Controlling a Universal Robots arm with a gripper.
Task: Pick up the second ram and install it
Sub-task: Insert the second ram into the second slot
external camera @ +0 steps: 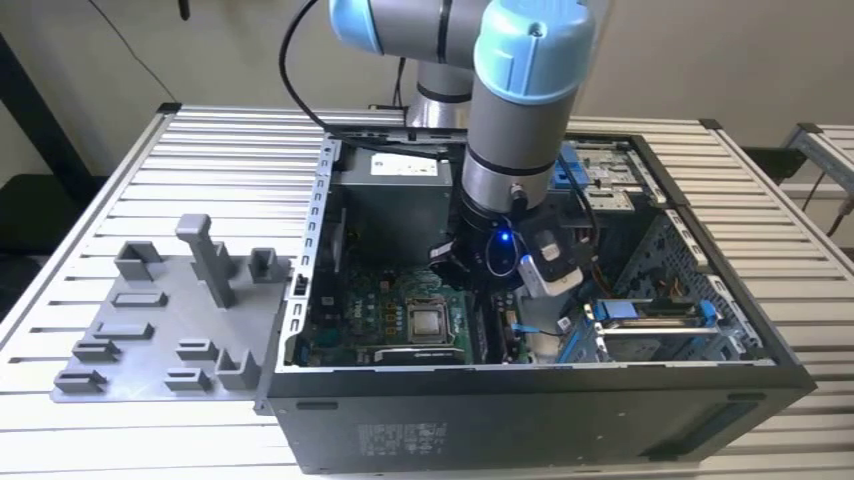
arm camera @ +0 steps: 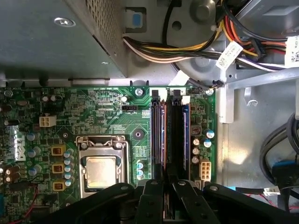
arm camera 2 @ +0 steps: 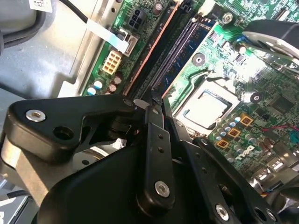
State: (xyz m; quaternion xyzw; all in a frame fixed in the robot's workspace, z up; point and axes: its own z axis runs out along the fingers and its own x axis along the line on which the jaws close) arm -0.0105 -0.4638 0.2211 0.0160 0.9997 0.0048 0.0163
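Jaws closed thin on the second ram (arm camera: 161, 140) over the motherboard sockets (arm camera: 174, 135), best kept upright, aligned along the slot, pressed down evenly.

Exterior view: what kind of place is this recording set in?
Probably a lab or workshop bench for PC assembly: an open computer case lies on a slatted metal table, a grey fixture plate beside it, and the arm's claw hangs over the motherboard's memory slots.
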